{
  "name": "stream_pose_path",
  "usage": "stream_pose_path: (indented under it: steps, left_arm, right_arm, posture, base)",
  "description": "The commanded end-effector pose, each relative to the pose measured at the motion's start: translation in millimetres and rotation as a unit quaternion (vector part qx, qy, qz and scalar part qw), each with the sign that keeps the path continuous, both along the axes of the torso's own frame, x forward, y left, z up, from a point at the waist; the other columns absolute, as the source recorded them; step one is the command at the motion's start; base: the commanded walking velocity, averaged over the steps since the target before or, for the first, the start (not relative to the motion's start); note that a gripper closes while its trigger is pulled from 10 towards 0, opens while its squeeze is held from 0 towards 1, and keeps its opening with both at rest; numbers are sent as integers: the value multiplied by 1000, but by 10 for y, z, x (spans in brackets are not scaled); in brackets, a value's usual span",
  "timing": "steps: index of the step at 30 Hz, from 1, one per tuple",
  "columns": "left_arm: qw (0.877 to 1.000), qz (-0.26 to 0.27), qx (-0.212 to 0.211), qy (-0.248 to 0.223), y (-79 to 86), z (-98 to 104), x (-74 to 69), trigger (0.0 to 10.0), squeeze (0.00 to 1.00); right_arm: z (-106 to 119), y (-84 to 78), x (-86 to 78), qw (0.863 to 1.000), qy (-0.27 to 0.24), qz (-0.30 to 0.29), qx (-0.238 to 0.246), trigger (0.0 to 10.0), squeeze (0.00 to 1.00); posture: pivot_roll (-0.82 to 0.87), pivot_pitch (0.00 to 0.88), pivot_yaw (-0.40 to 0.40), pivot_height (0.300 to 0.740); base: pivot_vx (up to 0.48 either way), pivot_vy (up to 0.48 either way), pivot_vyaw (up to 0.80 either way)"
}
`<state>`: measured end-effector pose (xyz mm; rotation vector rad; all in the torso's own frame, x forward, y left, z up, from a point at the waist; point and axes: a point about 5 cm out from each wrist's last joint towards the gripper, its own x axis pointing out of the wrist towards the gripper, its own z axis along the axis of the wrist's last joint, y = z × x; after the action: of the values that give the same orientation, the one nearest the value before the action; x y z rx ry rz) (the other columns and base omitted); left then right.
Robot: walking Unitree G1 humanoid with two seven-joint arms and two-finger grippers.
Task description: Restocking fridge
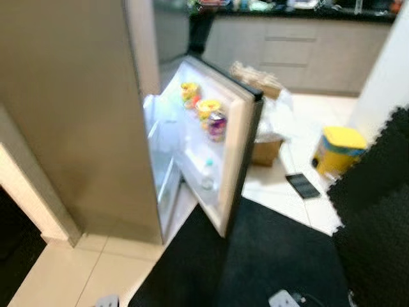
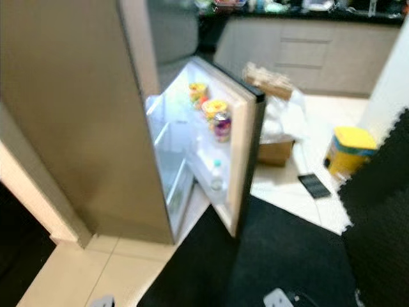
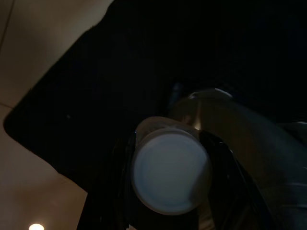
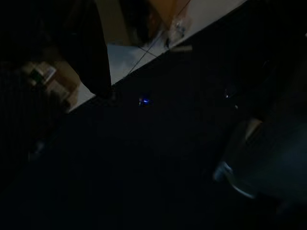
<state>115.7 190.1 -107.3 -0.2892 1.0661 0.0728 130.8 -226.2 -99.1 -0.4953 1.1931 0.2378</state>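
Fridge [image 1: 77, 121] stands at the left with its door [image 1: 233, 147] swung open toward the camera. Head views are a bit blurred.

Door shelves:
- upper shelf: yellow-lidded tubs [image 1: 208, 107], another yellow/red pack [image 1: 190, 93] nearer the hinge edge, and a purple can [image 1: 216, 125] at the shelf's outer end
- lower shelf: one clear bottle with a pale cap [image 1: 207, 174], upright

Fridge interior [image 1: 163, 144]: brightly lit, glass shelves visible; can't make out contents on them.

Left gripper [image 3: 168, 191]: left wrist view is dark, but its black fingers [image 3: 120, 163] sit either side of a clear bottle with a white cap [image 3: 170, 171], cap facing the camera. Clamped on that bottle, held over the black floor mat [image 3: 96, 96] near the mat's edge with the tiled floor [image 3: 33, 48].

Right gripper: right wrist view is very dark, a pale curved object [image 4: 240, 167] over the mat; grip state can't be told.

Floor past the door: cardboard box [image 1: 267, 150] just beside the door's outer edge, white plastic bags [image 1: 278, 112] behind it, yellow bin [image 1: 339, 150] further right, small dark flat item [image 1: 302, 185] on the tiles in front of the bin. Kitchen cabinets [image 1: 300, 48] along the back.
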Motion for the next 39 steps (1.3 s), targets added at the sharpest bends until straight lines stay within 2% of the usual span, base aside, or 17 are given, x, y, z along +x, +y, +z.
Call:
stream_pose_path:
  steps: [1,4,9,15,21,39]
  left_arm:
    - [1000,0,-3,-11,-8,24,82,10000,0]
    - [1000,-1,-3,-12,-12,24,84,10000,0]
    - [1000,-21,-10,-9,-54,17,70,10000,0]
    - [999,-46,-16,-5,-98,9,53,10000,0]
    - [999,-43,-21,-9,-108,19,90,10000,0]
    - [999,-16,-44,-12,-123,22,97,10000,0]
  right_arm:
    - [15,-21,33,1000,-1,3,-5,10000,0]
    - [29,-33,66,1000,-7,4,-8,10000,0]
    - [45,-95,78,1000,-10,-1,-27,10000,0]
    - [37,-101,47,1000,-5,-1,-24,10000,0]
    - [32,-96,38,1000,-3,-3,-22,10000,0]
    - [39,-90,66,1000,-4,-9,-23,10000,0]
  posture:
    - [-47,0,-16,740]
    - [-47,0,-15,740]
    - [-50,0,-20,740]
    - [-54,0,-19,740]
    - [-54,0,-19,740]
    - [-52,0,-16,740]
  base:
    - [0,0,788]
    - [0,0,788]
    - [0,0,0]
    - [0,-472,0]
    - [0,-469,0]
    - [0,0,0]
